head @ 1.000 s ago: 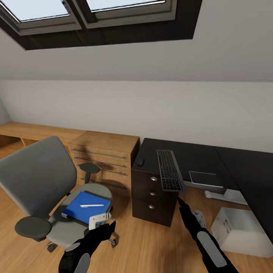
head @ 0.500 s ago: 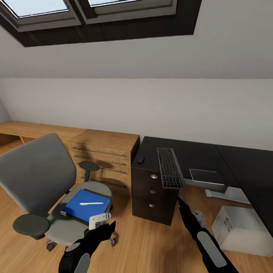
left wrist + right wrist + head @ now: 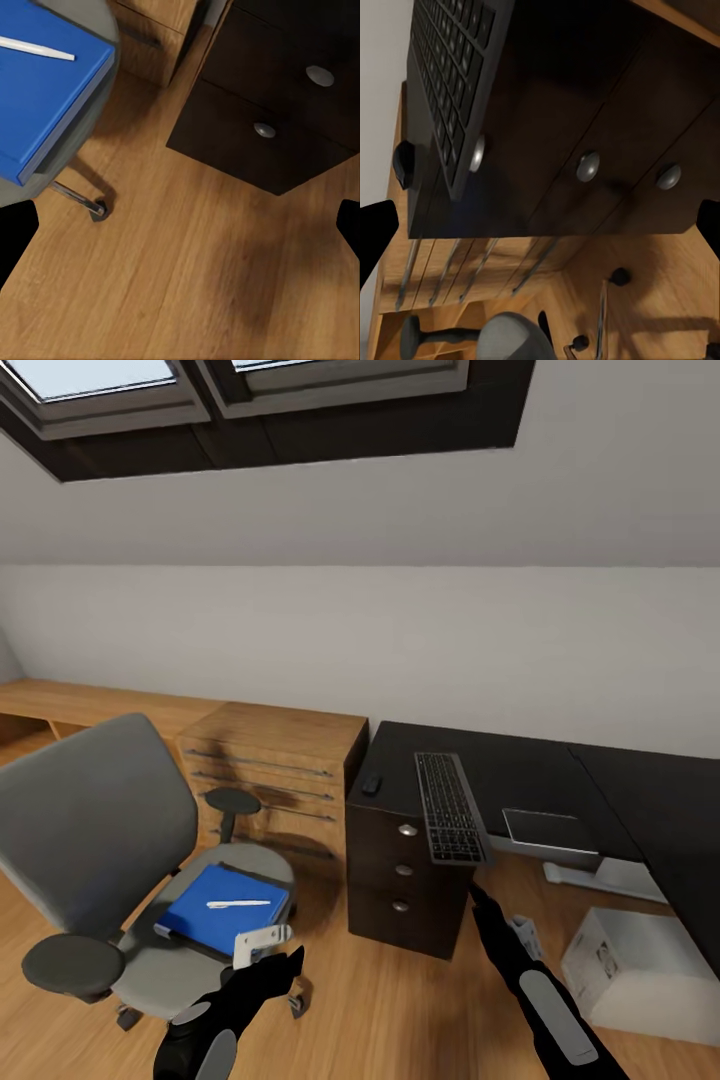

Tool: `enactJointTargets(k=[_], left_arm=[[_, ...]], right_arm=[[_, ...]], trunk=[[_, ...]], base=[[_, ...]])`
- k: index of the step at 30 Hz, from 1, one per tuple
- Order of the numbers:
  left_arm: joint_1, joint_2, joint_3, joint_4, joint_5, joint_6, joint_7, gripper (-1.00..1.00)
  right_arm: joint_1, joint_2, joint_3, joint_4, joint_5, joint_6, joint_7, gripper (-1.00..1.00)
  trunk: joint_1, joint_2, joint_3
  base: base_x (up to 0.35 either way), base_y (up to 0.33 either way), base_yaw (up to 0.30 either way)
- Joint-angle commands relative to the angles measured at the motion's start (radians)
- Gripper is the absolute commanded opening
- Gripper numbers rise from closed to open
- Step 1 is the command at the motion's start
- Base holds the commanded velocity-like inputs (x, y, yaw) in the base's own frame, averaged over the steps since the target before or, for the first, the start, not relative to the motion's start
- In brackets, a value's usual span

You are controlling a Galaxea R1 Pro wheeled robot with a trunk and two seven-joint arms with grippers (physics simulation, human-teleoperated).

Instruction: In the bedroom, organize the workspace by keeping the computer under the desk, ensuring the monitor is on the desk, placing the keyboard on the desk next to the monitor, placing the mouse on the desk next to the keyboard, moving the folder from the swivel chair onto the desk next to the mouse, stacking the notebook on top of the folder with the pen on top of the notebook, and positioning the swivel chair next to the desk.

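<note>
Black glossy bench (image 3: 520,765) sits ahead of right pincer (image 3: 478,890), keyboard (image 3: 447,806) overhanging its front edge above the drawers, mouse (image 3: 371,785) near the front-left corner. Grey swivel chair (image 3: 95,830) is beside left pincer (image 3: 285,960); blue folder (image 3: 222,908) with white pen (image 3: 240,904) lies on the seat just beyond it. Both pincers hold nothing; left looks spread, right I cannot tell. Likely step: fetch folder. Next calls for left reach down-forward, avoiding armrest (image 3: 70,965). Open floor (image 3: 400,1000) between chair and drawers.

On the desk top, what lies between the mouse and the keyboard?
Nothing: in the head view, bare black desk top separates the mouse from the keyboard.
</note>
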Motion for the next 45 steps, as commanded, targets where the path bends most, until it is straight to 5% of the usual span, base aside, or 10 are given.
enactJointTargets(k=[1, 30, 45], left_arm=[[-0.001, 0.0, -0.001, -0.001, 0.011, 0.003, 0.009, 1.0], [-0.001, -0.001, -0.002, 0.012, 0.01, 0.001, 0.01, 1.0], [-0.001, -0.004, -0.009, 0.01, 0.011, 0.001, 0.011, 1.0]], right_arm=[[-0.001, -0.001, 0.002, 0.0, -0.009, 0.0, 0.002, 1.0], [-0.001, 0.0, 0.0, -0.002, -0.009, 0.0, 0.002, 1.0], [-0.001, 0.006, -0.019, -0.016, -0.011, -0.006, 0.003, 1.0]], trunk=[[0.0, 0.0, -0.001], [0.0, 0.0, -0.001], [0.042, -0.077, -0.035]], base=[[0.157, 0.0, 0.0], [0.097, 0.0, 0.0], [0.001, 0.0, 0.0]])
